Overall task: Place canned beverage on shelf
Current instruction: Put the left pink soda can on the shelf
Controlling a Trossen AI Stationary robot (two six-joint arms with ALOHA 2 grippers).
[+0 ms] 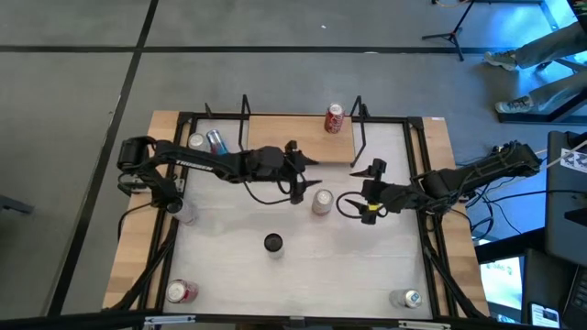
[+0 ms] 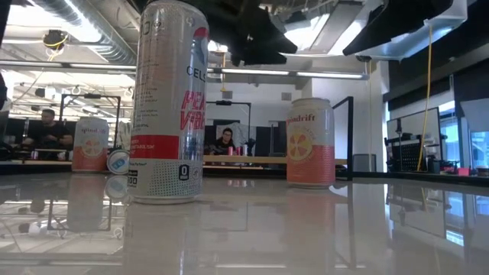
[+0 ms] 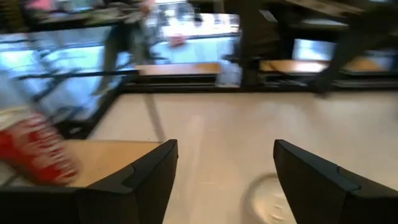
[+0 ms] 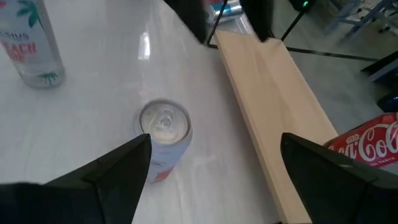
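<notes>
The left gripper (image 1: 295,172) hangs with its jaws parted and empty, at about ten o'clock from a pale upright can (image 1: 322,202) on the white table (image 1: 367,266). The right gripper (image 1: 369,181), spread wide and empty, hovers at the can's three o'clock. At twelve o'clock lies the shelf (image 1: 284,137), with a red Coca-Cola can (image 1: 335,118) at its right end.

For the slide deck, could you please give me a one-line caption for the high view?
Both arms hover over the white table, open fingers flanking an upright can; one red can stands on the shelf.
</notes>
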